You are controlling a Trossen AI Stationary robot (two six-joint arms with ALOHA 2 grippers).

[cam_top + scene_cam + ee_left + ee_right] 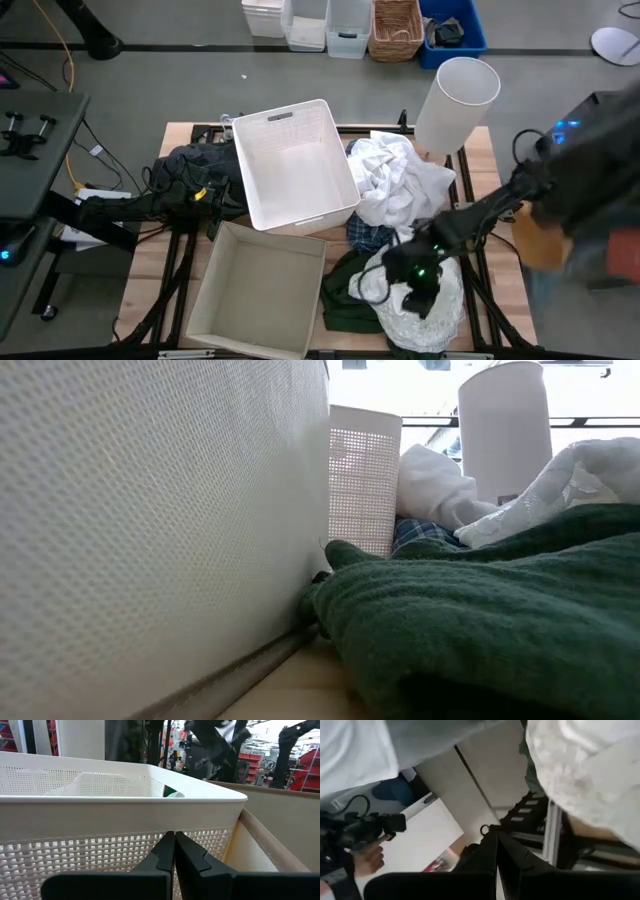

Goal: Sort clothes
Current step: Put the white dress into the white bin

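Jaws pinched together and empty, the right gripper hovers over the white lacy garment heaped on the bench's near right corner. It looks light, limp, best pinched at a raised fold. The left gripper, fingers together, waits by the slotted basket.

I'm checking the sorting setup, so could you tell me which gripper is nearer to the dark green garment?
Right. The right gripper sits over the white lacy garment, just beside the dark green garment. The left gripper waits across the table, beyond the white basket.
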